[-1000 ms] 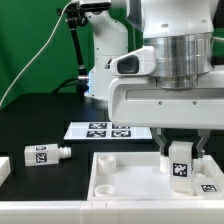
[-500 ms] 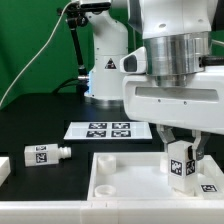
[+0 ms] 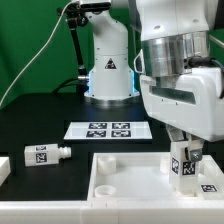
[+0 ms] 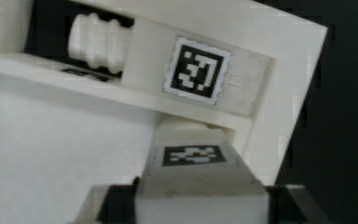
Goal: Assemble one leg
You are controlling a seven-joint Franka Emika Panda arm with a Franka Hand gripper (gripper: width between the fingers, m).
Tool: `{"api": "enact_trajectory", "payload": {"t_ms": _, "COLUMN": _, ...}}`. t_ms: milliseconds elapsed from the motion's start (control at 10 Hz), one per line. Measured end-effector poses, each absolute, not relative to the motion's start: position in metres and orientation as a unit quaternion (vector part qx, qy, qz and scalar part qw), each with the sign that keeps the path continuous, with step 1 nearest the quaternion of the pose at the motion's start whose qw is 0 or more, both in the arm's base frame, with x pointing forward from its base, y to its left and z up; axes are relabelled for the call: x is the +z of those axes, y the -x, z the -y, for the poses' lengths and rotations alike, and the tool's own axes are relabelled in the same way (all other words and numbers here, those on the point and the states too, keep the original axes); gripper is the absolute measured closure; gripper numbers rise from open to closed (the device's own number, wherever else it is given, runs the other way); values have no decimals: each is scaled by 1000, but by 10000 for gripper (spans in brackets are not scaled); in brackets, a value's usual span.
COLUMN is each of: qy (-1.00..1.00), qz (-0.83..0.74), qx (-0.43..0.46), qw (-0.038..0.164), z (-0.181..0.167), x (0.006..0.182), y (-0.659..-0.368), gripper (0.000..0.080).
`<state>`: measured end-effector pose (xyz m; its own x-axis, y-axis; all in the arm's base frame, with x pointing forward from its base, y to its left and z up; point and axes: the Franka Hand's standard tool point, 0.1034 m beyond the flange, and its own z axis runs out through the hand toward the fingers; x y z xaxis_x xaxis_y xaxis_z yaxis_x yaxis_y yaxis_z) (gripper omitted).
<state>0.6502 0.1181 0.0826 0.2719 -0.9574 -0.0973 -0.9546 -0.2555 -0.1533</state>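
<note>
My gripper [image 3: 184, 160] is shut on a leg [image 3: 183, 170], a small white post with a black-and-white tag, held upright at the white tray-like panel's [image 3: 120, 180] end on the exterior view's right. I cannot tell whether its lower end touches the panel. In the wrist view the leg [image 4: 194, 165] sits between the dark fingers [image 4: 286, 205] of my gripper [image 4: 194, 205], above the panel [image 4: 51, 110]. A second leg [image 3: 42, 155] lies on its side on the black table at the exterior view's left.
The marker board [image 3: 108, 130] lies flat behind the panel. A tagged white part [image 3: 210, 188] sits at the exterior view's right edge. In the wrist view a tagged block [image 4: 202, 70] and a ribbed white part [image 4: 91, 40] lie beyond the leg. A white piece [image 3: 4, 168] lies far left.
The wrist has turned and shifted a little toward the exterior view's right, carrying the held leg with it. The lying leg has not moved.
</note>
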Motion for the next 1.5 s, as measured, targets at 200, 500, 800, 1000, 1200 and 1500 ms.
{"api": "enact_trajectory", "payload": {"t_ms": 200, "qy": 815, "qz": -572, "qx": -10, "qw": 89, "z": -118, "x": 82, "y": -650, "gripper": 428}}
{"api": "enact_trajectory", "payload": {"t_ms": 500, "qy": 871, "qz": -483, "qx": -23, "qw": 89, "z": -118, "x": 83, "y": -652, "gripper": 194}}
{"api": "enact_trajectory", "payload": {"t_ms": 800, "qy": 918, "qz": -386, "qx": -33, "qw": 83, "z": -118, "x": 83, "y": -651, "gripper": 152}}
{"api": "enact_trajectory", "payload": {"t_ms": 1000, "qy": 956, "qz": -281, "qx": -43, "qw": 65, "z": -118, "x": 83, "y": -651, "gripper": 151}}
{"api": "enact_trajectory", "payload": {"t_ms": 1200, "qy": 984, "qz": -160, "qx": -57, "qw": 46, "z": -118, "x": 86, "y": -655, "gripper": 151}}
{"api": "enact_trajectory", "payload": {"t_ms": 1500, "qy": 997, "qz": -17, "qx": -63, "qw": 29, "z": -117, "x": 88, "y": -659, "gripper": 151}}
